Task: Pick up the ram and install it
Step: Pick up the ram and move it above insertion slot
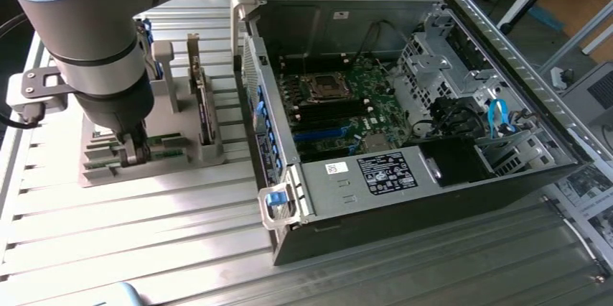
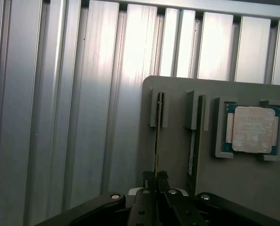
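The ram (image 2: 157, 134) stands edge-on in a slot of the grey holder (image 2: 173, 89), seen as a thin green strip. My gripper (image 2: 155, 177) is shut on the ram's middle, with both black fingertips pressed against its faces. In the exterior view my gripper (image 1: 134, 155) reaches straight down into the holder (image 1: 206, 149) at that view's left, and it covers only the middle of the stick. The open computer case (image 1: 287, 198) lies to the exterior view's right, with the motherboard's memory slots (image 1: 326, 118) exposed.
A second thin stick (image 2: 193, 141) stands in the neighbouring slot, and a square silver CPU (image 2: 252, 129) lies in a recess beyond it. A dark expansion card (image 1: 198, 94) stands upright in the holder. The table (image 1: 143, 234) is ribbed aluminium.
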You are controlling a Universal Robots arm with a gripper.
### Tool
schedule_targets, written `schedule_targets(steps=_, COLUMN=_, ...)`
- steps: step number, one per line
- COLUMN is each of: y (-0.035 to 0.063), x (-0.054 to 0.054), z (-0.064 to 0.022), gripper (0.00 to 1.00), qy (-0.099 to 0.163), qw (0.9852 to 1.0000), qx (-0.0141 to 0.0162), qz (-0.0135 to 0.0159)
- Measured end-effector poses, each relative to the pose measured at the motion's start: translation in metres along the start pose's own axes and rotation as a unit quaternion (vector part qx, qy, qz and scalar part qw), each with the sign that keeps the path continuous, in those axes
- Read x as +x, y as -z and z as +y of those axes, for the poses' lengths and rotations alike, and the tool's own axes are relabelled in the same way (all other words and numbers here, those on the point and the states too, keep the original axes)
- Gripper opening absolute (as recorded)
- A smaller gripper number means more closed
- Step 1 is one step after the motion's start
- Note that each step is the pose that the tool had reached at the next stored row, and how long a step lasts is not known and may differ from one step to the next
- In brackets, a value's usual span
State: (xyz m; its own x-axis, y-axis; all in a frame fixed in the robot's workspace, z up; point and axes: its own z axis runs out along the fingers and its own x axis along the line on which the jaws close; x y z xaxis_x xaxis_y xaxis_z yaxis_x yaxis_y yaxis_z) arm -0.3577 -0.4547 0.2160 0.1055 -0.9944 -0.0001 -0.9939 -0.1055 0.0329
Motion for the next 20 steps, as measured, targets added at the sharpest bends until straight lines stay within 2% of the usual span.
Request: schedule_targets(steps=20, y=0.0078, x=0.0000, z=0.0003, gripper=0.13, qy=0.000, qw=1.0000, qx=0.0000, qz=0.0001)
